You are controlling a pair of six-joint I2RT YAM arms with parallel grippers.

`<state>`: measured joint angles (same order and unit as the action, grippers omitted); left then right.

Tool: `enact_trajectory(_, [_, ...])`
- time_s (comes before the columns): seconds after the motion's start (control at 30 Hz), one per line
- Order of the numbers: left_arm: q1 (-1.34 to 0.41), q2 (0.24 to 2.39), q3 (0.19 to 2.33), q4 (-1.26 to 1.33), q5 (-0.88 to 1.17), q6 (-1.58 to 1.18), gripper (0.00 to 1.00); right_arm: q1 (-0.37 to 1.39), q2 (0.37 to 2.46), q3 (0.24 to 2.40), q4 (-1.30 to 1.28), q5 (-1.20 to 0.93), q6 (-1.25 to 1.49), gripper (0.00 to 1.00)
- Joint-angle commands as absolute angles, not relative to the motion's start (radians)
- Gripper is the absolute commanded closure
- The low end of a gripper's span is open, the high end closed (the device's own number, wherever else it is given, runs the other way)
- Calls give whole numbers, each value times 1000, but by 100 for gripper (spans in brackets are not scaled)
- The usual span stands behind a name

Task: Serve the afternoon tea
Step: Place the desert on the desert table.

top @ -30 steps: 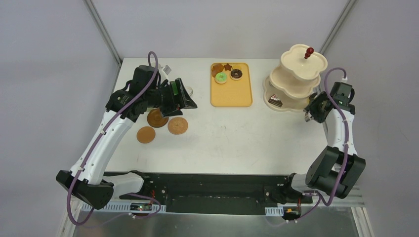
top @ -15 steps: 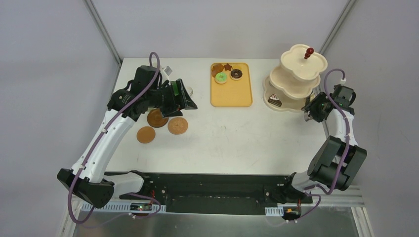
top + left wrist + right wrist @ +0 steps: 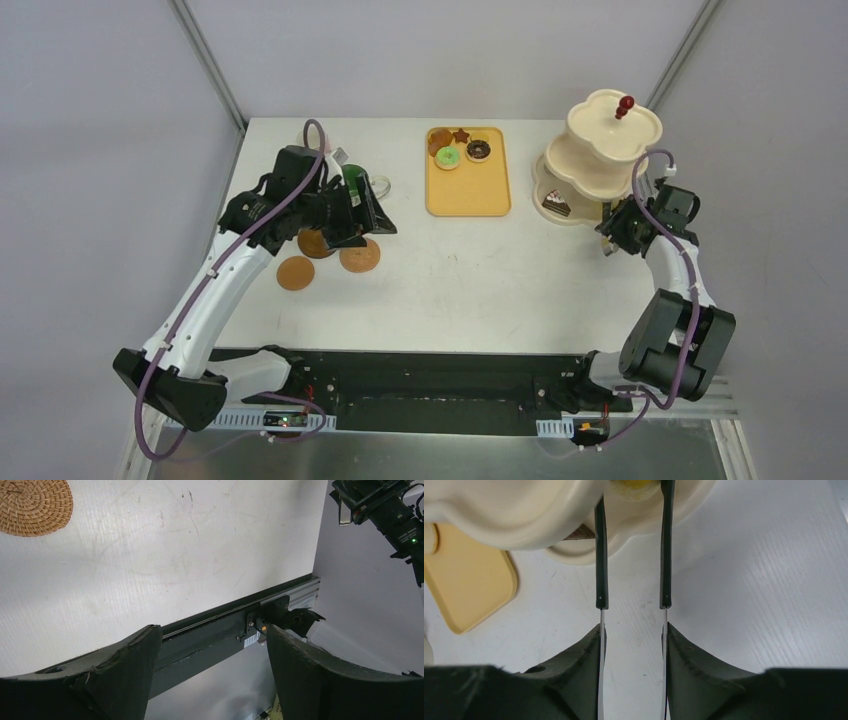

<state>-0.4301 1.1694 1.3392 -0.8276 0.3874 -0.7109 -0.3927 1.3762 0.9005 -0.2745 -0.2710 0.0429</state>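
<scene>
Draws nearer the cream three-tier stand (image 3: 585,165) with the right end effector (image 3: 634,627), clamped on black tongs (image 3: 601,555) pinching a yellow toy pastry (image 3: 636,487) at its rim; leaves the left end effector (image 3: 214,632) open, empty, near the green-lined mug (image 3: 351,179); likely plating next.

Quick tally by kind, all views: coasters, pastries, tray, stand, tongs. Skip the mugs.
coasters: 3
yellow tray: 1
stand: 1
tongs: 1
pastries on the yellow tray: 4
cake slice on the stand: 1
yellow piece between the tongs: 1
total: 12
</scene>
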Motion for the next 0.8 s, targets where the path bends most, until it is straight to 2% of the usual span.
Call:
enact_trajectory(0.0, [-425, 1111, 1327, -825, 403, -673, 21, -334, 1316, 869, -137, -149, -76, 88])
enact_trajectory(0.23, [-467, 1056, 1319, -858, 344, -624, 20, -287, 1378, 870, -52, -14, -117, 89])
enact_trajectory(0.53, [-469, 979, 1223, -839, 285, -598, 20, -254, 1526, 947, 27, 34, -178, 88])
enact_trajectory(0.77, [-469, 928, 1166, -822, 251, -577, 20, -214, 1541, 937, 90, 100, -205, 86])
